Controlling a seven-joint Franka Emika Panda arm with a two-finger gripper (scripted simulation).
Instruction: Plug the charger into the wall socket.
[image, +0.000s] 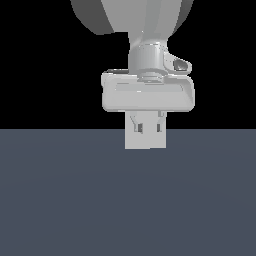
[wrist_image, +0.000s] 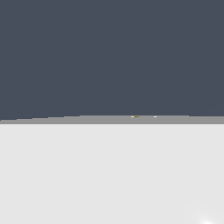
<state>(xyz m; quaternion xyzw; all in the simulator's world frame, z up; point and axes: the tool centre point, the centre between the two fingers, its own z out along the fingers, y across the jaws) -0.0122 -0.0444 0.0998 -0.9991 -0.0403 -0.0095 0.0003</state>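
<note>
Pale grey metal is filling the upper middle of the exterior view: the end effector (image: 148, 129) is hanging straight down from the arm's wrist, its wide palm sitting just above the wall socket (image: 145, 142). The socket is showing as a flat light-grey square standing upright on the dark blue-grey surface (image: 60, 200), and it is overlapping the two fingers, so their tips are blending into it. Two small darker marks (image: 140, 128) are sitting side by side on the upper part of the socket; they may be its slots or the finger pads, and I cannot tell which. Whether the fingers are closed on anything is not showing either. The charger is not standing out as a separate thing anywhere around the socket.

In the wrist view, a near-white plane (wrist_image: 112, 175) is filling half the picture, edged by a thin grey band (wrist_image: 87, 119) that carries a few tiny bright specks (wrist_image: 135, 117), with the dark surface beyond. This plane may be the charger seen very close, or the socket's face; it is too featureless to say.

Judging from this, the arm is working at the socket itself, likely in the lining-up or pushing-in step. The next move is calling for the prongs to be level with the slots and square to the socket, then a slow, straight push toward the socket with no sideways drift.
</note>
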